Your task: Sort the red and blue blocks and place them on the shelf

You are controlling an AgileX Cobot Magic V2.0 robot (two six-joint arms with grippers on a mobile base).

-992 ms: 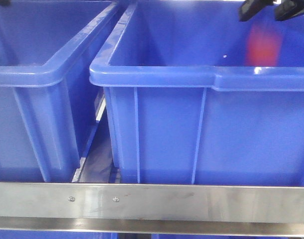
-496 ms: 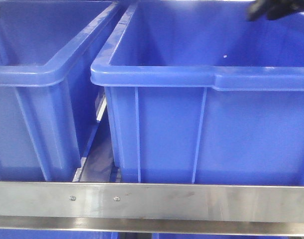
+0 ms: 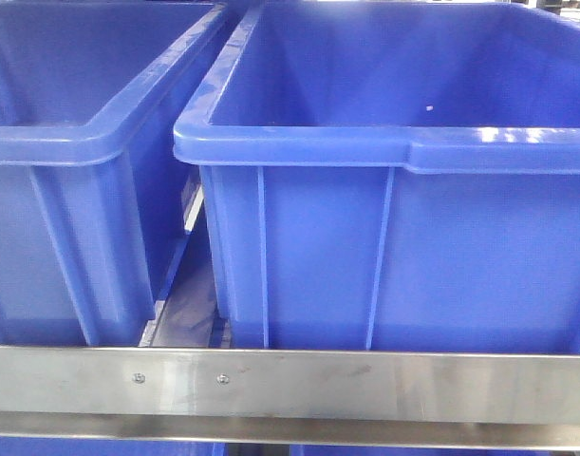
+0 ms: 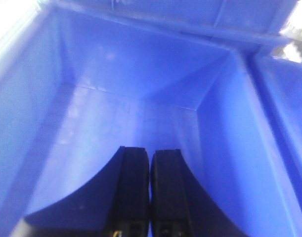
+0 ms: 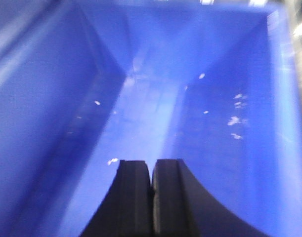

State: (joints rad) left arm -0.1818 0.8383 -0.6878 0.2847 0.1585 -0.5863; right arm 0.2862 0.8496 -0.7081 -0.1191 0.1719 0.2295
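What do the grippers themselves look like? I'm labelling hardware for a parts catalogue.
Both wrist views show the same design: the left gripper and right gripper each have two matte black fingers, flat on the inner faces, curving outward into wide bases. No cables or markings are legible.

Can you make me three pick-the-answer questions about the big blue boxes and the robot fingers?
1. Where do the two bins stand?
A. Behind the steel rail
B. On the floor
C. On top of each other

2. How many screws show on the steel rail?
A. Five
B. Two
C. None

3. How are the left gripper's fingers?
A. Spread wide
B. Holding a red block
C. Closed together, empty

Answers: 1 A, the front view shows both bins side by side just behind the rail. 2 B, two screws sit near its left end. 3 C, the left wrist view shows the black fingers pressed together over the bare bin floor with nothing between them.
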